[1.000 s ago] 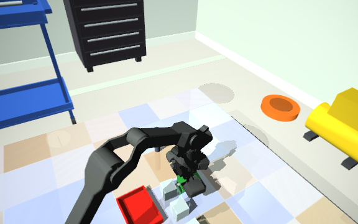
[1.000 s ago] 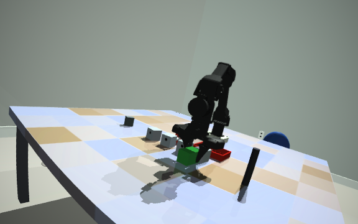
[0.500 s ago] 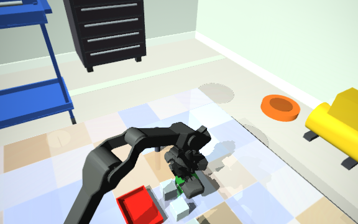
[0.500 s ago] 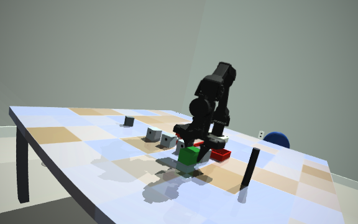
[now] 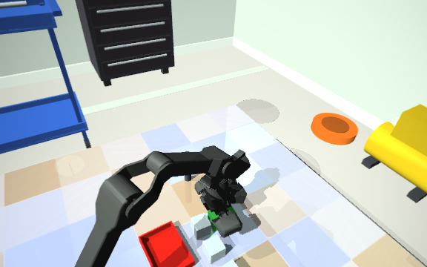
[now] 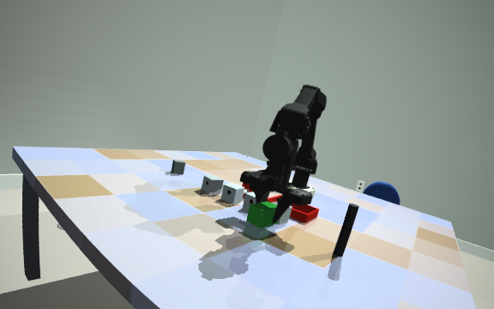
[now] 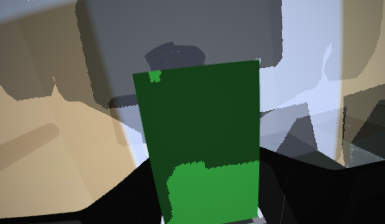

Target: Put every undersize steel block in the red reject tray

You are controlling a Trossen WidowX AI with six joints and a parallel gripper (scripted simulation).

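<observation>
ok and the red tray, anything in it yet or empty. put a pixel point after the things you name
Cannot tell for the whole tray (image 5: 166,245) (image 6: 304,214): the top view shows bare red inside, no block, but its near end is cut off.

Single black six-joint arm (image 5: 158,163) (image 6: 292,116) bent in an arch, elbow raised, forearm run out roughly level in the top view. Wrist folded down beyond it. Black parallel-jaw gripper (image 5: 221,219) (image 6: 270,212) (image 7: 198,150) pointed downward, held low over the table, its two dark fingers parted and clamped on the green gauge (image 5: 213,215) (image 6: 262,215) (image 7: 208,130). Fingertips seen on opposite sides of the gauge in the exterior view.
</observation>
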